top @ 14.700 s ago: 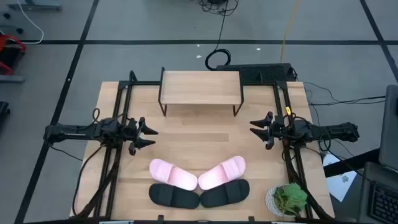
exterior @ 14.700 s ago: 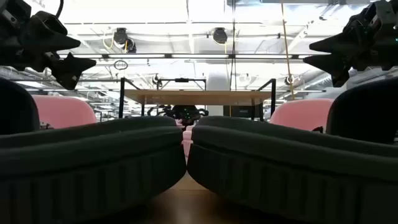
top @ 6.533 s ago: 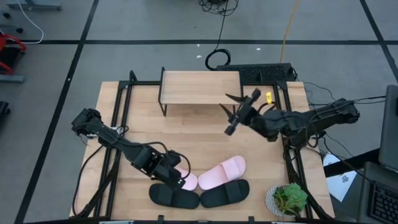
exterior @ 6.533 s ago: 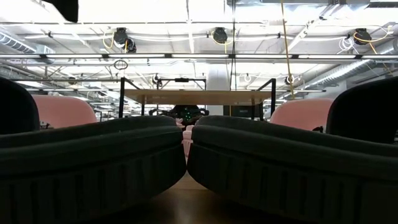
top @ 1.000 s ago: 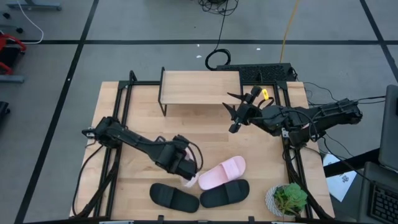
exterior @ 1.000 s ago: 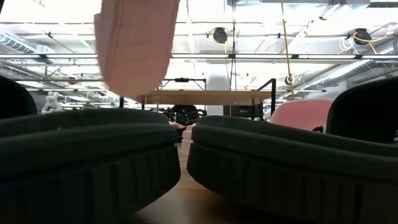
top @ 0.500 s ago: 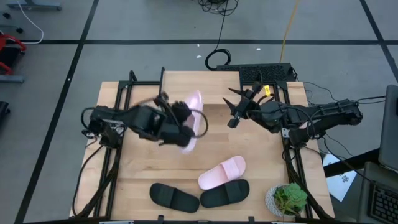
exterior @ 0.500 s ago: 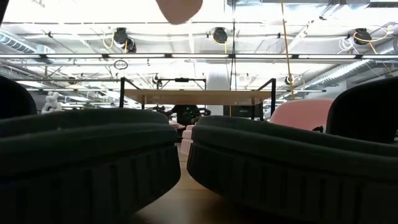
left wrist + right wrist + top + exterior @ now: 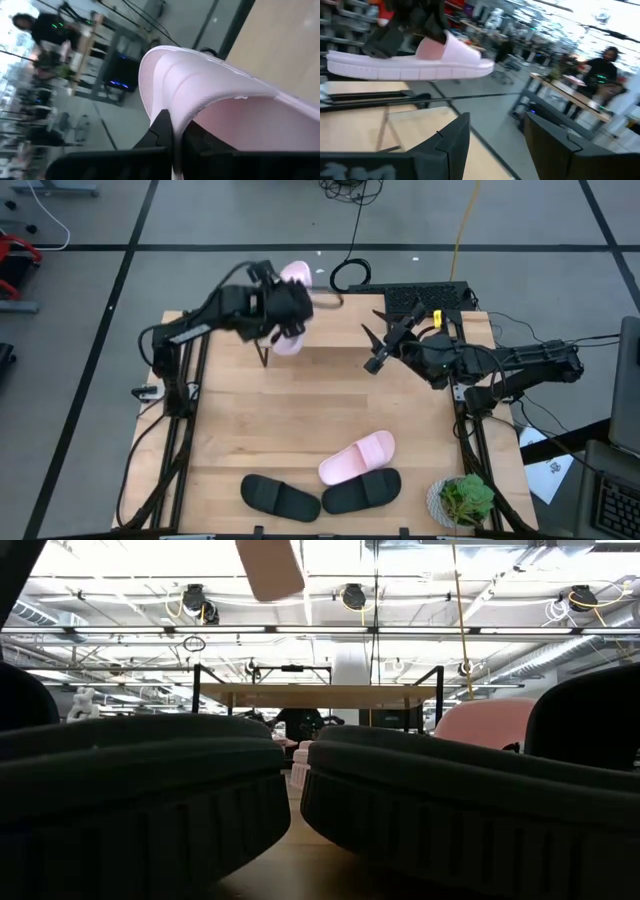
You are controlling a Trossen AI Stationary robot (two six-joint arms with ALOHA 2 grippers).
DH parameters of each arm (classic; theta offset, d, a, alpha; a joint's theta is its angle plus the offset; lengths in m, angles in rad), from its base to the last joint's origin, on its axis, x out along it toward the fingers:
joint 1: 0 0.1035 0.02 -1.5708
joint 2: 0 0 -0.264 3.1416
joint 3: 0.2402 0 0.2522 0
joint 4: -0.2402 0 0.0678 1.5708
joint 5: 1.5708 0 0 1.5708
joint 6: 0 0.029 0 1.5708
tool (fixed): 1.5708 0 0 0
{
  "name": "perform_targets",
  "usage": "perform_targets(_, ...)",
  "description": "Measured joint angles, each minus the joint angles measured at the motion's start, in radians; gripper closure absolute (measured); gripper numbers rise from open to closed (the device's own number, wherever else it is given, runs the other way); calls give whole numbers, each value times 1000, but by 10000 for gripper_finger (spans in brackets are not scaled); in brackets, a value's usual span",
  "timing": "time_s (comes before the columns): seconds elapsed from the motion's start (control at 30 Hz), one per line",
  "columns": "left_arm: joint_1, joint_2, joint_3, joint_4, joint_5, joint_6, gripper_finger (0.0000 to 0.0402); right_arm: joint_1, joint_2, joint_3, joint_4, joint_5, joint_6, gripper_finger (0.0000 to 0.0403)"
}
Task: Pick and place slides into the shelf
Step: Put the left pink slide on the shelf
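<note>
My left gripper is shut on a pale pink slide and holds it high over the left end of the shelf; the right wrist view shows this slide from the side. My right gripper stands open and empty by the shelf's right end. The other pink slide and two black slides lie sole-down near the table's front edge. In the low view the black slides fill the foreground, and the shelf stands behind them. My left gripper pinches the pink slide by the edge of its wide strap. One finger is outside the strap and the other is under it. The slide is lifted clear of table and shelf, with the gripper on its strap side.
A potted plant stands at the table's near right corner. Black rails run along both table sides. A black case stands behind the shelf's right end. The table's middle is bare wood.
My left gripper has shut on the pink slide, risen and swung from near the front slides toward the table's far edge. It now holds the slide over the shelf's left end. The wrist rolled and the slide turned about with it.
</note>
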Motion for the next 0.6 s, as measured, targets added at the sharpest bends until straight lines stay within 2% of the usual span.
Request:
perform_targets(0.13, 92, 0, -36, 108, 168, 80, 402, 0, 0, 0, 0, 77, 0, 229)
perform_targets(0.23, 130, 0, -98, 164, 164, 120, 402, -6, 0, 0, 1, 118, -14, 229)
perform_targets(0.37, 168, 0, -228, 271, 168, 153, 402, -22, 0, 0, 1, 119, -49, 229)
perform_targets(0.6, 230, 1, -452, 327, 133, 194, 402, -73, 0, 0, 0, 119, -108, 229)
